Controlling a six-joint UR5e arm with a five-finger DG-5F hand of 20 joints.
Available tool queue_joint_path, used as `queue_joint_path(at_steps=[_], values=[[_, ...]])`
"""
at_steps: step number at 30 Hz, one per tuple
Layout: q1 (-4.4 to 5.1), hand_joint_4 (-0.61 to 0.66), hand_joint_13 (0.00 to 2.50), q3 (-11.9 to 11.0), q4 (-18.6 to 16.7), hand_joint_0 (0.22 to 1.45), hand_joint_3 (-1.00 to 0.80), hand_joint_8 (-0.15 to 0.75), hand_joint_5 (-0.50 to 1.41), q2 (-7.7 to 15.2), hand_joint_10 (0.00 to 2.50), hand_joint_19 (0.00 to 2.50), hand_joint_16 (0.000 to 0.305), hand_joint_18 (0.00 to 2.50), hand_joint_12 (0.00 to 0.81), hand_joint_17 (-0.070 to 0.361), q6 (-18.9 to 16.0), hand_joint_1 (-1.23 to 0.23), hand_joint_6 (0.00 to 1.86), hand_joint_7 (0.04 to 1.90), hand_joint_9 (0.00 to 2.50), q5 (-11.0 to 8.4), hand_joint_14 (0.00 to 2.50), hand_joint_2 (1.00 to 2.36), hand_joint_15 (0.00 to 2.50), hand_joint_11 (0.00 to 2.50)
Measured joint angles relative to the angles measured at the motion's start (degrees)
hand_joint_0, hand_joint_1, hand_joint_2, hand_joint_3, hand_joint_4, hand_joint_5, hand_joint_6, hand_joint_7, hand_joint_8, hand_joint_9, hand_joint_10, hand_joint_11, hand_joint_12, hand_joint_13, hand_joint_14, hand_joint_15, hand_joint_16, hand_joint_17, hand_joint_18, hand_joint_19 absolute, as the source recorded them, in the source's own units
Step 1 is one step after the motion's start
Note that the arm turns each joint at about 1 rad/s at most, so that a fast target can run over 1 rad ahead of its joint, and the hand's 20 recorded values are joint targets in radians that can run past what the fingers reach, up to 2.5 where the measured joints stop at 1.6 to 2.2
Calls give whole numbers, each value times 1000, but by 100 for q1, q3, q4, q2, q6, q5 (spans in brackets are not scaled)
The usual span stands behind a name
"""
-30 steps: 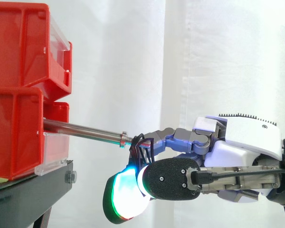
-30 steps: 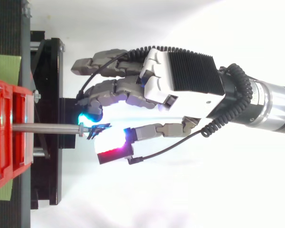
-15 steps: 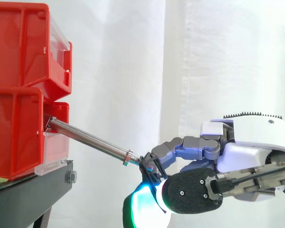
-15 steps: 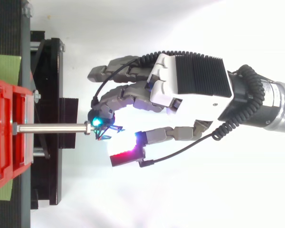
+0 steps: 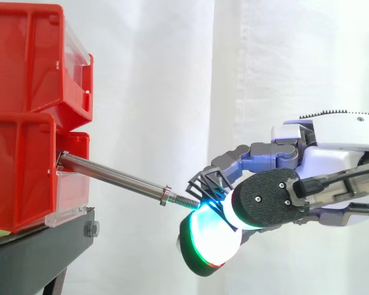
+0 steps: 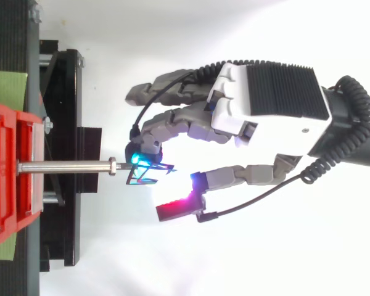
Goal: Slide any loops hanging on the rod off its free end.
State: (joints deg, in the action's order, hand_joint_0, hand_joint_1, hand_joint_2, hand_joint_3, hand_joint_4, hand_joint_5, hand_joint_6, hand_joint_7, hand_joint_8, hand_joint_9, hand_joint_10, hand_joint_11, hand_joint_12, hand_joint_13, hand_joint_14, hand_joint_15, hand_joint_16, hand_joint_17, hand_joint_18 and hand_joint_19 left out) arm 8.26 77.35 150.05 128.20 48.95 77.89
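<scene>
A steel rod (image 5: 117, 181) sticks out of the lower red bin (image 5: 21, 178) and slopes down to the right, ending in a collar and a bare threaded tip (image 5: 183, 200). A small black wire loop (image 5: 206, 183) hangs just right of that tip, off the rod, on a curled finger of my hand (image 5: 332, 160). In the top view the loop (image 6: 149, 174) sits beside the cyan-glowing fingertip (image 6: 135, 160), right at the rod's end (image 6: 113, 165). My hand (image 6: 277, 98) comes in from the right, and its thumb pad glows red below the loop.
Two red bins (image 5: 31, 61) are stacked on a black stand (image 5: 43, 252) at the left. The stand (image 6: 61, 123) lies under the rod in the top view, with a green mat (image 6: 6, 86) beside the bins. A white curtain hangs behind.
My hand drew back to the right and rose a little, carrying the loop off the rod's tip. The rod dipped under the pull and now stands free with its thread bare.
</scene>
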Motion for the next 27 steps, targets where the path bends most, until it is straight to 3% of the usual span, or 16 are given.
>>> queue_joint_path(at_steps=[11, 19, 27], values=[[45, 69, 458, 0, 831, 647, -283, 256, -202, -73, 17, 361, 54, 443, 370, 121, -1154, -760, 908, 908, 651, -309, 9, 1018, 229, 441], [94, 14, 483, -1, 1135, 684, -362, 250, -200, -90, 19, 359, 53, 479, 369, 120, -1761, -773, 935, 917, 683, -399, 9, 1012, 232, 475], [144, 11, 500, -33, 1305, 703, -472, 249, -196, -172, 18, 364, 53, 501, 370, 119, -2158, -776, 937, 923, 699, -439, 10, 1002, 234, 482]])
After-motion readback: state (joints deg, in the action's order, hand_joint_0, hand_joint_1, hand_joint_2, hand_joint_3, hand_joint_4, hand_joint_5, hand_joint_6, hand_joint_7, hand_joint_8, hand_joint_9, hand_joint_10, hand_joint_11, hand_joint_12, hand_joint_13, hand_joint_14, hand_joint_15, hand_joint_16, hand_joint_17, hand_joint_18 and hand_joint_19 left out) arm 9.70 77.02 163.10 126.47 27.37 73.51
